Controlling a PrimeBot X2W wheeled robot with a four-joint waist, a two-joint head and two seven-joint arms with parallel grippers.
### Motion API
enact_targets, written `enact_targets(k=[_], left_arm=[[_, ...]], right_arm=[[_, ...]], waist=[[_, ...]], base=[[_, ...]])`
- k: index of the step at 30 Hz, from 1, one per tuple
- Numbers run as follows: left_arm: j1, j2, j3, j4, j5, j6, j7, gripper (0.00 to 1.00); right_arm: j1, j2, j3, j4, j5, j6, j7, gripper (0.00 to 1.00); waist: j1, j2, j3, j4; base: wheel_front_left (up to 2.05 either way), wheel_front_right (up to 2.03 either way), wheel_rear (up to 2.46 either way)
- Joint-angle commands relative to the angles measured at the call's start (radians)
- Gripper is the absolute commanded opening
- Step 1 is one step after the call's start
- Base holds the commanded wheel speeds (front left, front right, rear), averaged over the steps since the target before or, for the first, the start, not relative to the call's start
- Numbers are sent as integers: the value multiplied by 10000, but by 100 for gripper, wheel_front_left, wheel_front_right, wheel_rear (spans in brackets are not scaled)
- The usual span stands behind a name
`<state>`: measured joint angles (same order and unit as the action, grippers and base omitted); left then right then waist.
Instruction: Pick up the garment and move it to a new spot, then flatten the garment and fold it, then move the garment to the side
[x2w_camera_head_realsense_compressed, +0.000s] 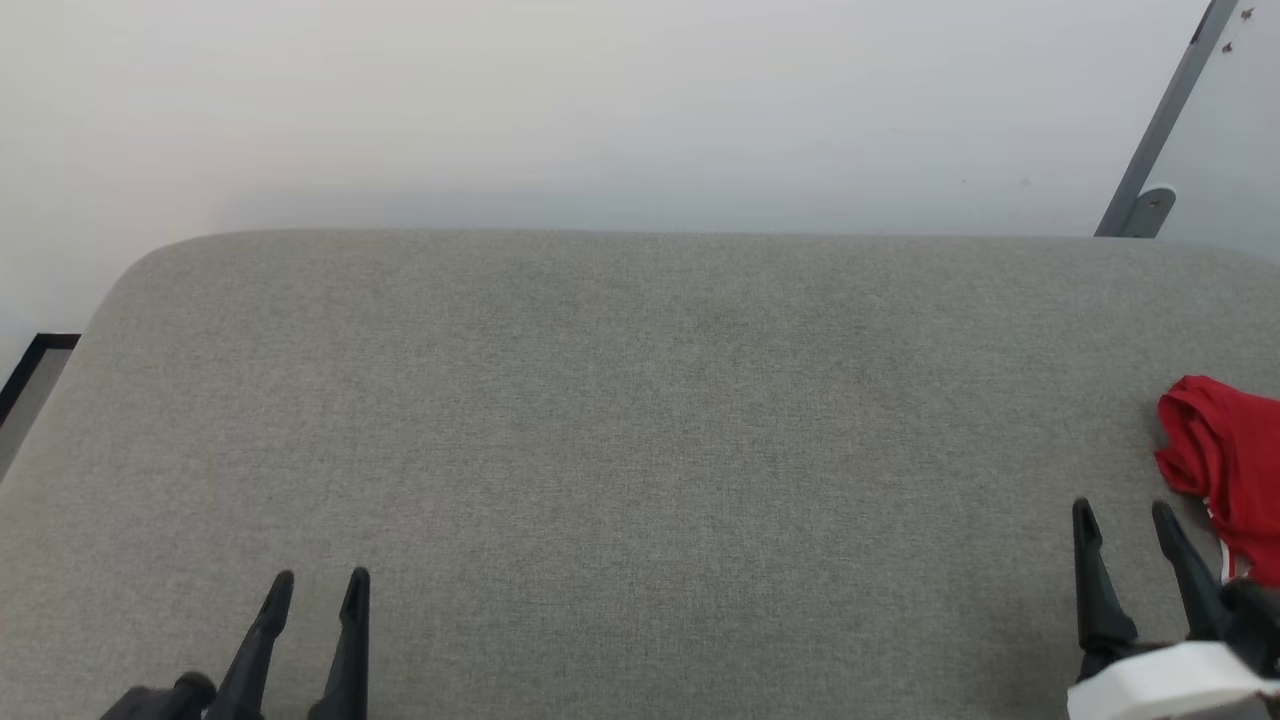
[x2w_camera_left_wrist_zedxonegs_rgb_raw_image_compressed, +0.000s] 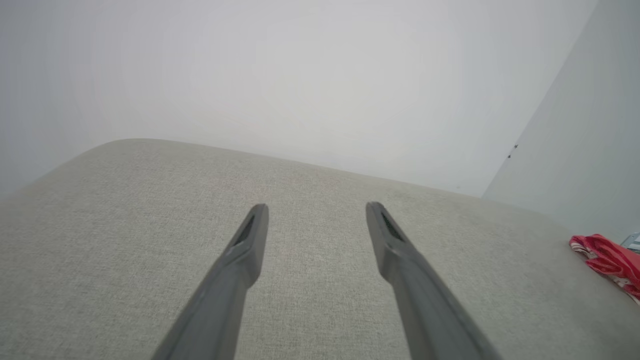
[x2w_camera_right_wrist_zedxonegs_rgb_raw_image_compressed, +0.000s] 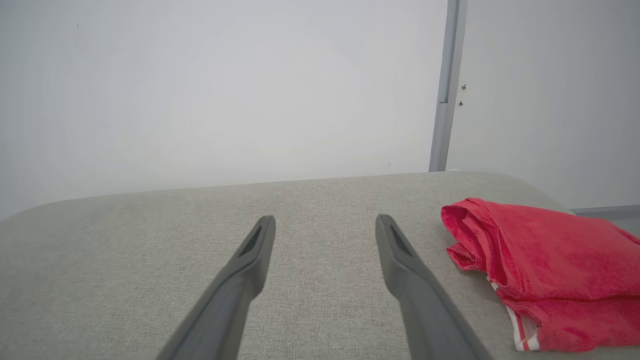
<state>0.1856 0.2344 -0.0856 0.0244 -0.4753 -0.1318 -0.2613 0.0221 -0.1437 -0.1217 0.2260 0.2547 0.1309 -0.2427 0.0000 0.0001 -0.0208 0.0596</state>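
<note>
Head view, we note the garment (x2w_camera_head_realsense_compressed: 1225, 460) at about 3 o'clock. It is a red heap in loose folds, cut off by the frame's right edge, and it lies on the grey fabric worktop (x2w_camera_head_realsense_compressed: 640, 400). A thin red-and-white stripe trim shows along its near edge.

In the right wrist view the garment (x2w_camera_right_wrist_zedxonegs_rgb_raw_image_compressed: 550, 260) lies at 3 to 4 o'clock, with rumpled folds at its far-left corner. It is just beside the right-hand finger of the right claw (x2w_camera_right_wrist_zedxonegs_rgb_raw_image_compressed: 325, 221) and apart from it.

Right claw (x2w_camera_head_realsense_compressed: 1123, 512): at 4 to 5 o'clock in the head view, fingers spread, nothing between them. The garment lies at about 1 o'clock from its tips, near but not touching.

Left claw (x2w_camera_head_realsense_compressed: 320, 580): at 7 o'clock, well apart from the garment, fingers spread and empty. In the left wrist view the garment (x2w_camera_left_wrist_zedxonegs_rgb_raw_image_compressed: 607, 257) is a small red patch at 3 to 4 o'clock.

A pale wall (x2w_camera_head_realsense_compressed: 600, 100) stands behind the worktop. A grey metal strip (x2w_camera_head_realsense_compressed: 1160, 120) slants across it at 2 o'clock. A dark frame edge (x2w_camera_head_realsense_compressed: 30, 365) shows at 9 o'clock.
</note>
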Motion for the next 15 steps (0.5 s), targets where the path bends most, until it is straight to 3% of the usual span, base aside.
enact_targets(k=[1, 15], left_arm=[[284, -3, 111, -137, 129, 24, -51, 100], [466, -74, 276, -279, 109, 24, -51, 100]], right_arm=[[385, 177, -103, -417, -91, -4, 109, 100], [1051, 632, -363, -1479, -121, -4, 597, 100]], waist=[[0, -1, -57, -3], [0, -1, -49, -44]], base=[[0, 0, 0], [0, 0, 0]])
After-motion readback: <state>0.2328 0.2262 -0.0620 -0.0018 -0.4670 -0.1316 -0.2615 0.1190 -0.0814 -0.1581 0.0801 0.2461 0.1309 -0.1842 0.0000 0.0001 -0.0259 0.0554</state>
